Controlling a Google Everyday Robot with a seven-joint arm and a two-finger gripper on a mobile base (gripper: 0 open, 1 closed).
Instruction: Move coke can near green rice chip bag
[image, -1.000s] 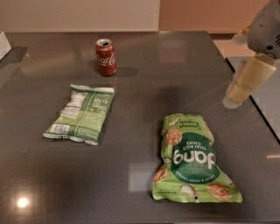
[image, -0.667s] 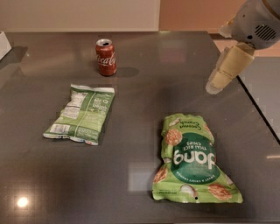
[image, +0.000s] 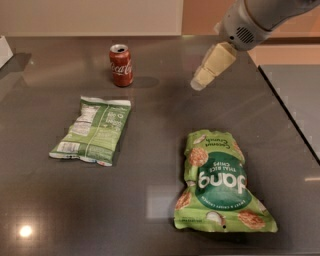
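The red coke can (image: 121, 65) stands upright at the back left of the dark table. The bright green rice chip bag (image: 218, 182) with white "dang" lettering lies flat at the front right. My gripper (image: 199, 84) hangs from the arm that comes in from the top right. It hovers above the table to the right of the can, well apart from it, and behind the chip bag.
A flatter pale green-and-white bag (image: 93, 130) with a nutrition label lies at the left middle, in front of the can. The table's right edge (image: 285, 107) runs diagonally, with a gap and another grey surface (image: 300, 90) beyond it.
My gripper has moved leftward and farther back across the table, toward the coke can. The can and both bags have not moved.
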